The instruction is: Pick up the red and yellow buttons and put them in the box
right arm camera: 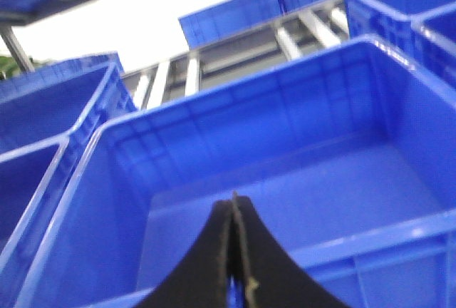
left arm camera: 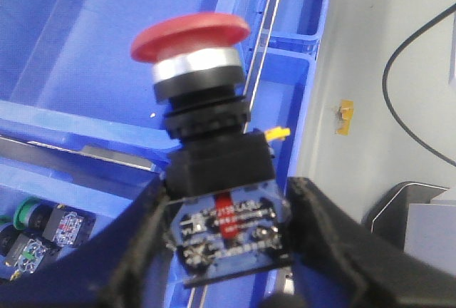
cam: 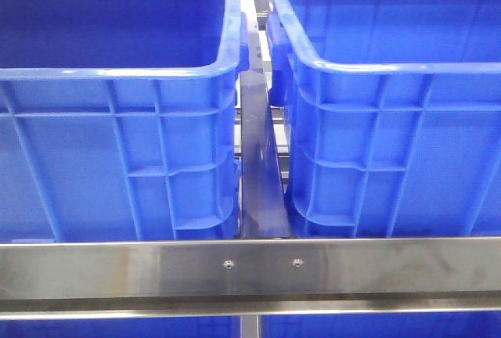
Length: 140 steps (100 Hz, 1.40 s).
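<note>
Black left tool (left arm camera: 228, 251) clamped on the terminal block of a red mushroom-head push button (left arm camera: 191, 37), glossy cap over a chrome collar, long axis tilted upward over a smooth blue plastic crate (left arm camera: 107, 51), right tool (right arm camera: 234, 265) pressed closed and empty above another ribbed blue crate (right arm camera: 299, 180).

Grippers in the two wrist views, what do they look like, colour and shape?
Both are black. The left gripper has two thick, matte fingers that widen toward the base. The right gripper has two curved black fingers tapering to a thin point, with a pale seam between. No cables or markings show on either.
</note>
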Tool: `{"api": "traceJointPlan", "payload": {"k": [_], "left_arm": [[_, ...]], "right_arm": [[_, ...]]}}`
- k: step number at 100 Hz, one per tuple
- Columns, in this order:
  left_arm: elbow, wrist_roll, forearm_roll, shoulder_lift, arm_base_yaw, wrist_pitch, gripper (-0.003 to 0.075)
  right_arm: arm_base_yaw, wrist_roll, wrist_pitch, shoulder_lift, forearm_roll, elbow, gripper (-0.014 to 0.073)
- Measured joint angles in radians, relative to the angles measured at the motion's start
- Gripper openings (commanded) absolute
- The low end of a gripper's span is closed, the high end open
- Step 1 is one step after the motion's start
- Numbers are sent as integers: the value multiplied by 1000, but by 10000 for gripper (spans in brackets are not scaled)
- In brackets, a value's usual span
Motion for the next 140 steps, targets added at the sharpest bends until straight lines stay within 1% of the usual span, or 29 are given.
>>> {"api": "traceJointPlan", "payload": {"k": [10, 19, 23, 28, 33, 38, 40, 45, 47, 52, 57, 62, 72, 82, 86, 105, 112, 124, 140], "left_arm": [[0, 0, 0, 0, 0, 0, -19], [0, 0, 0, 0, 0, 0, -19], [0, 0, 0, 0, 0, 0, -19], [0, 0, 0, 0, 0, 0, -19], [0, 0, 0, 0, 0, 0, -19], [0, 0, 0, 0, 0, 0, -19], [0, 0, 0, 0, 0, 0, -19], [0, 0, 0, 0, 0, 0, -19], [0, 0, 0, 0, 0, 0, -19], [0, 0, 0, 0, 0, 0, -19], [0, 0, 0, 0, 0, 0, -19], [0, 0, 0, 0, -1, 0, -19], [0, 0, 0, 0, -1, 0, -19], [0, 0, 0, 0, -1, 0, -19], [0, 0, 0, 0, -1, 0, -19], [0, 0, 0, 0, -1, 0, -19], [0, 0, 0, 0, -1, 0, -19], [0, 0, 0, 0, -1, 0, -19], [0, 0, -2, 0, -1, 0, -19]], "right_arm": [[0, 0, 168, 75, 51, -128, -68], [0, -17, 258, 123, 96, -194, -64], [0, -40, 288, 138, 116, -211, -49], [0, -72, 311, 156, 153, -218, -6], [0, -103, 332, 168, 187, -218, 64], [0, -130, 352, 175, 223, -218, 176], [0, -139, 357, 180, 238, -218, 209], [0, -150, 362, 185, 271, -218, 344], [0, -153, 364, 186, 283, -218, 379], [0, -160, 366, 188, 308, -218, 505], [0, -162, 366, 188, 331, -218, 587], [0, -162, 366, 188, 359, -218, 634], [0, -169, 366, 190, 431, -218, 644], [0, -224, 366, 206, 559, -218, 644], [0, -268, 367, 221, 617, -218, 644], [0, -536, 398, 351, 977, -218, 644], [0, -622, 411, 403, 1079, -218, 644], [0, -729, 421, 483, 1203, -218, 644], [0, -819, 449, 584, 1294, -218, 644]]}}
